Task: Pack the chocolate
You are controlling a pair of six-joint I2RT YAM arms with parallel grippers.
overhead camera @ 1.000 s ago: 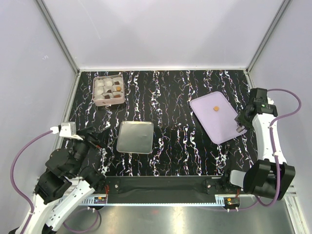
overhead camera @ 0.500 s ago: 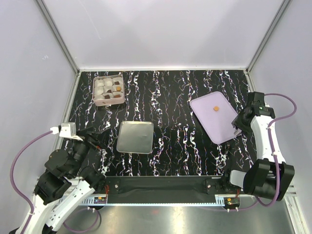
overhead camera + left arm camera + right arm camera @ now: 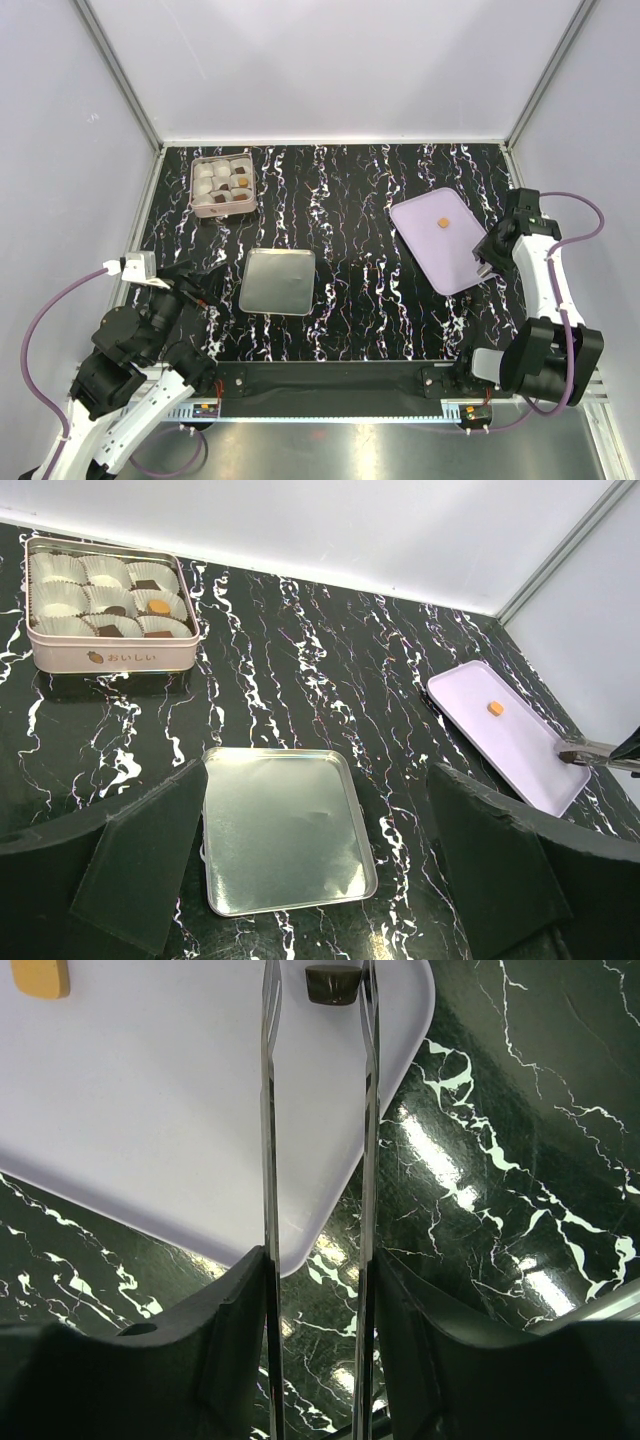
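Note:
A tan chocolate (image 3: 441,221) (image 3: 42,977) lies on the lavender tray (image 3: 430,250) (image 3: 150,1110). A dark chocolate (image 3: 334,984) sits near the tray's corner. My right gripper (image 3: 497,248) (image 3: 318,1280) is shut on metal tongs (image 3: 268,1110) (image 3: 590,752). The tong blades stand apart on either side of the dark piece, the right blade close beside it. The pink tin (image 3: 222,185) (image 3: 105,655) at the back left holds white paper cups, some with chocolates (image 3: 158,607) in them. My left gripper (image 3: 195,285) (image 3: 320,880) hangs open and empty over the near left table.
A silver tin lid (image 3: 277,281) (image 3: 285,825) lies flat in front of the left gripper. The black marbled table (image 3: 350,200) is walled by white panels at the back and on both sides. The right arm's purple cable loops near the right wall.
The right wrist has shifted slightly down and left, bringing the tongs a little further over the tray's edge. The left arm has not moved.

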